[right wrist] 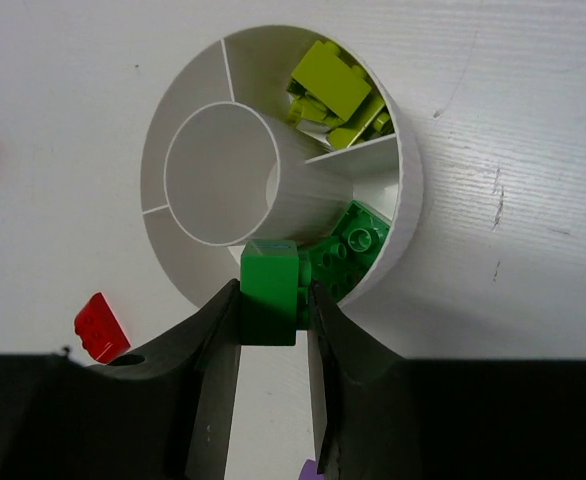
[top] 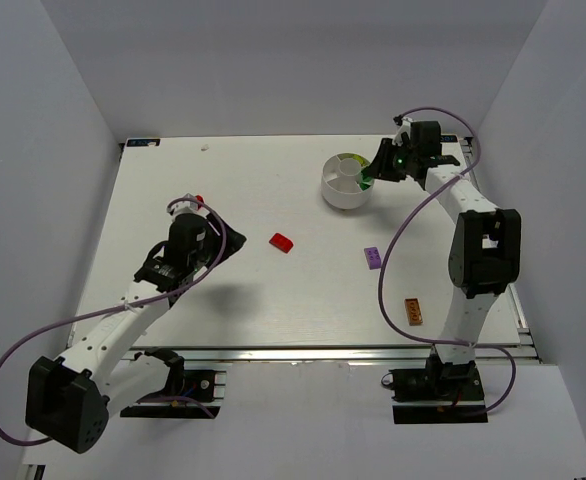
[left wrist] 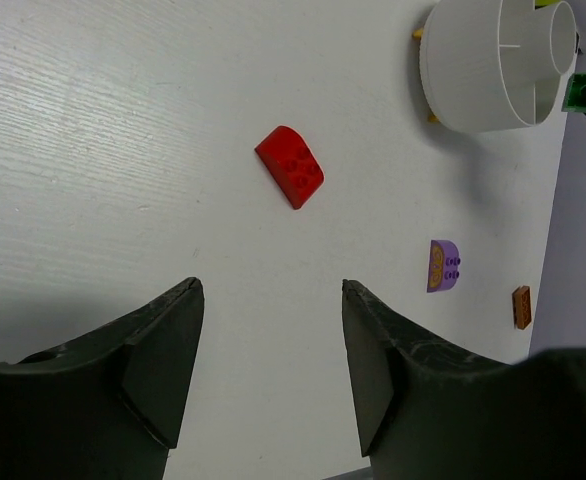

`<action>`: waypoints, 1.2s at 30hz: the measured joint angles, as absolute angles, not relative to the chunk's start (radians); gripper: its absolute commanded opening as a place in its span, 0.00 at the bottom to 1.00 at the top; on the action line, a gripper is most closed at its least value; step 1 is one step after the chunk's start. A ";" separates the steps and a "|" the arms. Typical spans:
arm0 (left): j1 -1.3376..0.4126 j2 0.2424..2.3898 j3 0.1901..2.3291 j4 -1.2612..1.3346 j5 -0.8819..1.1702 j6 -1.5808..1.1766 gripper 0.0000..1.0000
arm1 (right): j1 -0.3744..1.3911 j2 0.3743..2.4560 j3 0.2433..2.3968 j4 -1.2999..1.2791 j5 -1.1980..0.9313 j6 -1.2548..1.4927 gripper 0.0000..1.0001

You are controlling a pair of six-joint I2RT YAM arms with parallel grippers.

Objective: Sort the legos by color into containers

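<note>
The round white dish point(top: 335, 190) stands at the back right. My right gripper point(right wrist: 273, 292) is shut on a green brick point(right wrist: 269, 285) and holds it over the dish's near rim point(right wrist: 405, 240), beside a wedge holding another green brick point(right wrist: 361, 238). Yellow-green bricks point(right wrist: 333, 90) fill the adjacent wedge. The centre well point(right wrist: 218, 170) looks empty. My left gripper point(left wrist: 268, 285) is open and empty above the table. A red brick point(left wrist: 290, 166) lies ahead of it. A purple brick point(top: 372, 257) and an orange brick point(top: 414, 311) lie near the right arm.
The red brick lies mid-table in the top view point(top: 282, 242). A small red piece point(top: 199, 199) sits by the left arm. Grey walls enclose the table on three sides. The right arm's purple cable point(top: 398, 240) loops above the purple brick.
</note>
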State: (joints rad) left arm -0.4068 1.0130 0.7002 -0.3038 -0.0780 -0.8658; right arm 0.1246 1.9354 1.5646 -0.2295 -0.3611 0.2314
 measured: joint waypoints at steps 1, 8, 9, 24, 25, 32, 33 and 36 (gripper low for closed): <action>-0.406 1.015 0.700 -0.303 -0.076 -0.865 0.67 | 0.125 1.944 1.565 -0.229 -0.361 0.242 0.00; -0.406 1.024 0.700 -0.299 -0.062 -0.867 0.68 | 0.125 1.982 1.566 -0.225 -0.343 0.283 0.33; -0.406 1.024 0.700 -0.296 -0.060 -0.867 0.68 | 0.125 1.984 1.566 -0.223 -0.343 0.285 0.43; -0.402 1.112 0.704 -0.230 0.044 -0.879 0.53 | 0.114 2.004 1.589 -0.199 -0.362 0.273 0.62; -0.402 1.133 0.709 -0.231 0.052 -0.882 0.53 | 0.107 2.001 1.589 -0.199 -0.381 0.271 0.62; -0.402 1.287 0.785 -0.271 0.072 -0.916 0.69 | 0.017 1.847 1.508 -0.192 -0.636 0.120 0.47; -0.403 1.309 0.806 -0.282 0.072 -0.918 0.72 | 0.010 1.805 1.478 -0.180 -0.680 0.087 0.40; -0.411 1.399 0.886 -0.318 0.067 -0.929 0.76 | 0.022 1.647 1.360 -0.156 -0.795 -0.003 0.25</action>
